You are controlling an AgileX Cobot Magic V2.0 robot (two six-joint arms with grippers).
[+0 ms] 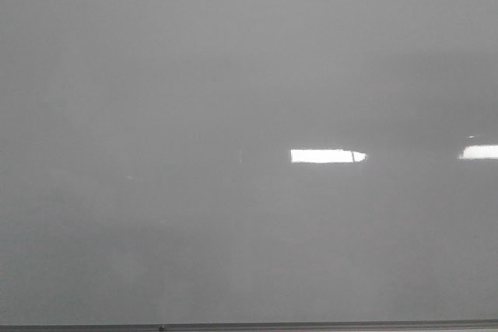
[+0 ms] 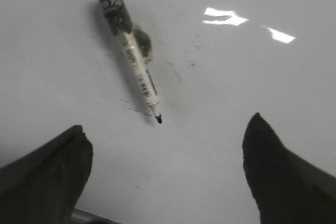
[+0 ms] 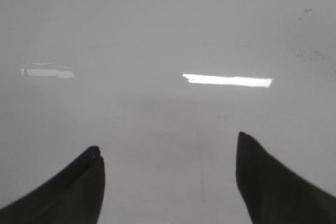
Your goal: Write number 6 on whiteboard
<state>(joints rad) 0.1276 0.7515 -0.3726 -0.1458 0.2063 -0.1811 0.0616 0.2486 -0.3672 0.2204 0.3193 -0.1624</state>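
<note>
We see the whiteboard filling the front view, its grey frame edge along the bottom, with no drawn digit on it. In the left wrist view an uncapped marker lies upper left on the board. Our left fingers and right fingers are spread apart, gripping nothing.

The right gripper is hanging over the whiteboard with its two dark fingers standing wide apart, holding nothing. Bright glare patches are shining on the board beyond the fingers, with faint smudges farther off.
</note>
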